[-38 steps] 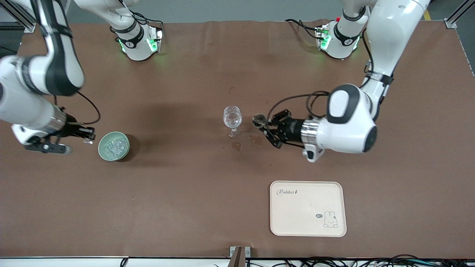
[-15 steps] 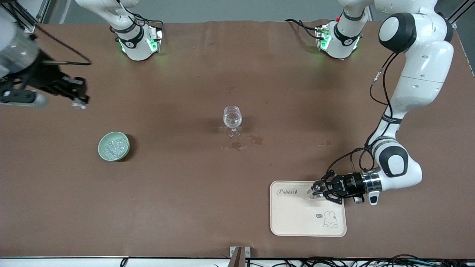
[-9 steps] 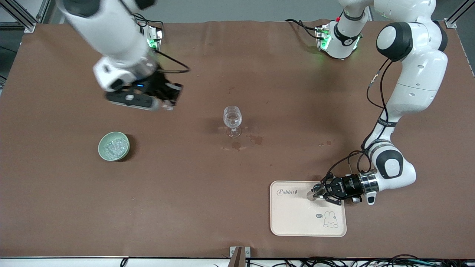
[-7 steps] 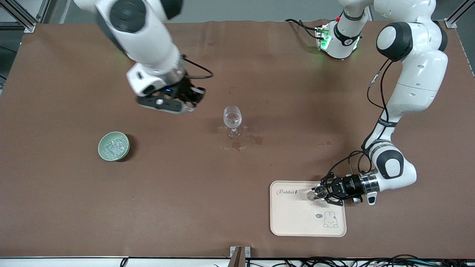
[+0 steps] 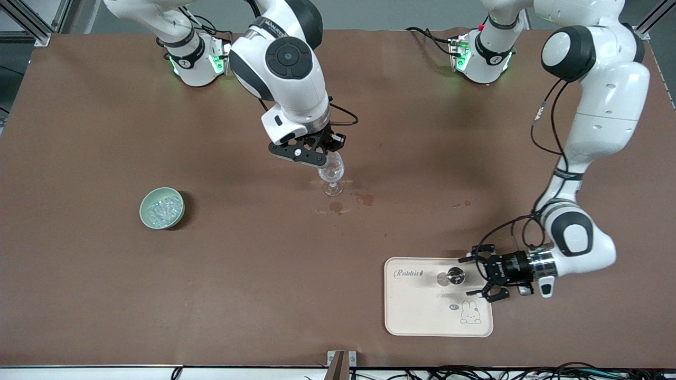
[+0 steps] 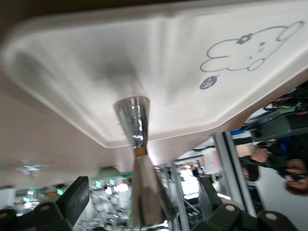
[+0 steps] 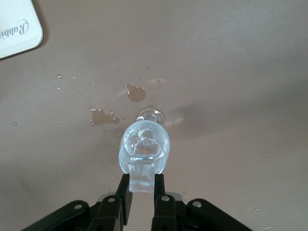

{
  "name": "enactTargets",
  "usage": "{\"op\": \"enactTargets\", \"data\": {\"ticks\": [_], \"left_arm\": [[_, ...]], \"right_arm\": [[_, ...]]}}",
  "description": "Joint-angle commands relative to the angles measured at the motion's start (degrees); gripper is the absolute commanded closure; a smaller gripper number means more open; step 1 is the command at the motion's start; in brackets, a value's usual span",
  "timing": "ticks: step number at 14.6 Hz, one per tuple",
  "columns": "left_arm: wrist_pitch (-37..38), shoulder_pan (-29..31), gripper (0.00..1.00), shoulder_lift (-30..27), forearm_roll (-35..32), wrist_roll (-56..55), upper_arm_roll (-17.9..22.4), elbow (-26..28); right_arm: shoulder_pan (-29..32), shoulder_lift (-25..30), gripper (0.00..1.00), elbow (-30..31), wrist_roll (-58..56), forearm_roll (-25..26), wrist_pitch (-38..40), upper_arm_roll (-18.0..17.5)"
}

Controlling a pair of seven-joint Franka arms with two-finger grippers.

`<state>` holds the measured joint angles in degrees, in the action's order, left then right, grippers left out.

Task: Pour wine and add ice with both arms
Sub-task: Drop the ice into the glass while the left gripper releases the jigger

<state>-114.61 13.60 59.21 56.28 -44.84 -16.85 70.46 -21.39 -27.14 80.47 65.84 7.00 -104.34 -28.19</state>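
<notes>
Now my right gripper (image 7: 142, 185) is hovering over the wine glass (image 5: 331, 170) at the middle of the table (image 5: 264, 264), its jaws nearly closed and pinching one clear ice cube (image 7: 142, 180) just above the glass's rim. My left gripper (image 5: 483, 276) is sitting at the 3 o'clock edge of the cream rabbit tray (image 5: 417, 316), jaws spread wide and gripping nothing, just beside the shiny metal jigger (image 5: 455, 275) that is standing upright on the tray. The pale green bowl (image 5: 144, 214) holding the ice (image 5: 161, 208) is lying toward 9 o'clock from the glass, well apart. Wet spots (image 5: 364, 199) are showing near the glass's foot.
</notes>
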Motion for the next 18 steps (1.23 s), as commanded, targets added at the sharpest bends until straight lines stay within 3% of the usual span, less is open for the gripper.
{"op": "enactTargets", "data": {"ticks": [1, 5, 10, 14, 18], "left_arm": [[5.96, 3.79, 0.00, -5.24, -11.49, -0.95, 0.06, 1.44], [13.43, 4.94, 0.00, -12.00, -29.52, -0.34, -0.46, 1.35], [19.15, 3.71, 0.00, -24.12, -39.02, 7.03, -0.64, 1.26], [20.92, 3.54, 0.00, -32.74, -52.82, 17.75, -5.99, 1.44], [22.23, 3.63, 0.00, -39.60, -56.79, 24.60, -8.29, 2.75]], "right_arm": [[-0.76, -2.29, 0.98, -0.93, 1.22, 2.40, 0.45, -0.20], [-2.16, -4.49, 0.98, -0.93, 1.40, 3.81, 0.19, -0.20], [-2.78, -5.72, 0.97, -0.93, 2.54, 4.78, -1.04, -0.20], [-2.69, -5.90, 0.95, -0.93, 2.54, 5.57, -1.31, -0.20], [-2.78, -6.25, 0.93, -0.84, 2.54, 5.57, -1.13, -0.20]]}}
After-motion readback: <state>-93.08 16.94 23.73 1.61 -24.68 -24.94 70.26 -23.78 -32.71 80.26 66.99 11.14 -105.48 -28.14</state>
